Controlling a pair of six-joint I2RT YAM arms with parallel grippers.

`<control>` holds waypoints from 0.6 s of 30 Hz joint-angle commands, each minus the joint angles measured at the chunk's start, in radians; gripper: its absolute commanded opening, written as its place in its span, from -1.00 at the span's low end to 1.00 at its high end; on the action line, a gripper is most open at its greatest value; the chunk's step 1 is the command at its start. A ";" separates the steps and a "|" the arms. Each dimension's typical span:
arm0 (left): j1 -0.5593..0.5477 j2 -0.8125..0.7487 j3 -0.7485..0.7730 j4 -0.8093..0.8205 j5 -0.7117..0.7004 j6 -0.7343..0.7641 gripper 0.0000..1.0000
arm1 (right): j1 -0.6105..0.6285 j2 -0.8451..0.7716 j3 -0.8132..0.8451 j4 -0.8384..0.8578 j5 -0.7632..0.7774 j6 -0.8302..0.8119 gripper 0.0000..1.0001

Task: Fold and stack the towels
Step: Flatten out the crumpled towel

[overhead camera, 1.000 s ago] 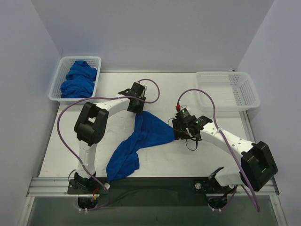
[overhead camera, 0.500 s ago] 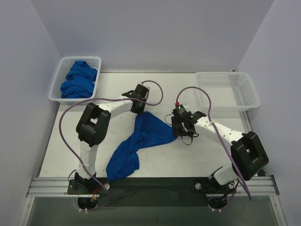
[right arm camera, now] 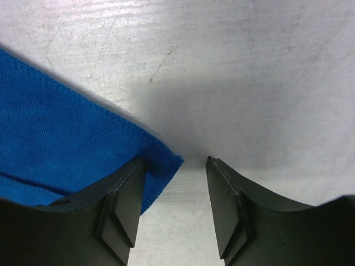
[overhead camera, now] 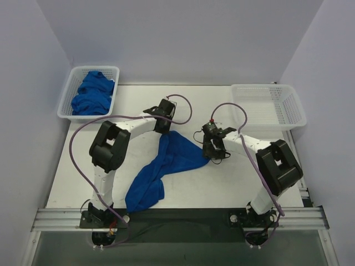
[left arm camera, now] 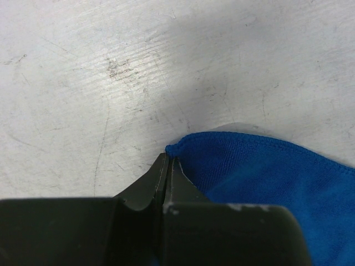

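Basket far-left holds crumpled towels; second basket far-right; towel sprawled centre.

Left claw has pinched shut on the towel corner; right claw moved in around another corner

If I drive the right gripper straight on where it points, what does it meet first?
Likely the corner of the towel, which lies just inside one open jaw of the right gripper; otherwise the bare table. Depth is unclear.
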 commanded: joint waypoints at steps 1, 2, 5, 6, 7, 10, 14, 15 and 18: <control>0.002 -0.004 -0.049 -0.049 0.018 -0.002 -1.00 | 0.001 0.032 0.025 0.023 -0.008 0.037 -0.05; 0.002 -0.002 -0.052 -0.051 0.018 -0.001 -1.00 | 0.002 0.038 0.020 0.033 -0.006 0.041 -0.07; 0.005 -0.004 -0.059 -0.051 0.020 -0.001 -1.00 | 0.003 0.067 0.011 0.044 -0.006 0.046 -0.21; 0.005 -0.005 -0.060 -0.049 0.020 -0.001 -1.00 | 0.002 0.072 0.008 0.046 -0.006 0.046 -0.25; 0.006 -0.005 -0.063 -0.049 0.020 -0.001 -1.00 | 0.003 0.076 0.003 0.049 -0.006 0.044 -0.33; 0.012 -0.014 -0.068 -0.048 0.018 -0.002 -1.00 | 0.003 0.092 -0.003 0.052 -0.008 0.037 -0.54; 0.029 -0.033 -0.080 -0.045 0.014 -0.001 -1.00 | 0.003 0.102 0.005 0.058 -0.005 0.005 -0.73; 0.034 -0.042 -0.082 -0.043 0.012 -0.001 -1.00 | 0.002 0.104 0.015 0.058 -0.002 -0.006 -0.78; 0.071 -0.076 -0.086 -0.045 0.002 -0.002 -1.00 | -0.006 0.092 0.051 0.041 0.024 -0.069 -1.00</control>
